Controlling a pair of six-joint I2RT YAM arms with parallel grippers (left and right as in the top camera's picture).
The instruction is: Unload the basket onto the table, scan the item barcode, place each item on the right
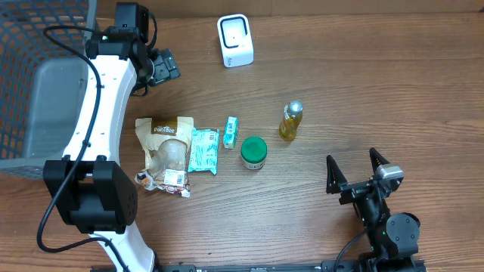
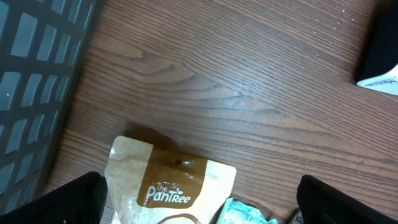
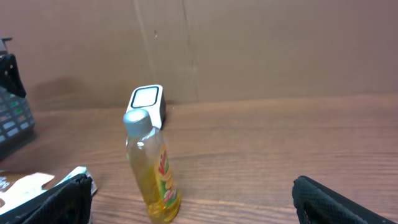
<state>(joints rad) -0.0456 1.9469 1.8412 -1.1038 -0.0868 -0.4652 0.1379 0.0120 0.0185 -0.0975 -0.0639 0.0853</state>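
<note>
Two claws wide open, empty: left claw (image 1: 160,68), right claw (image 1: 352,159). We see PanTree pouch (image 2: 168,186) cut off below; barcode scanner (image 3: 147,102) at desk's (image 1: 378,91) far edge, partly behind yellow bottle (image 3: 152,171).

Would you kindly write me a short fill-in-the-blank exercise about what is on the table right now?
The bottle of yellow liquid wears a ___ cap.
The brown pouch is printed "The ___".
The left gripper and the right gripper both stand ___, holding nothing.
Missing words: light blue; PanTree; open.
</note>
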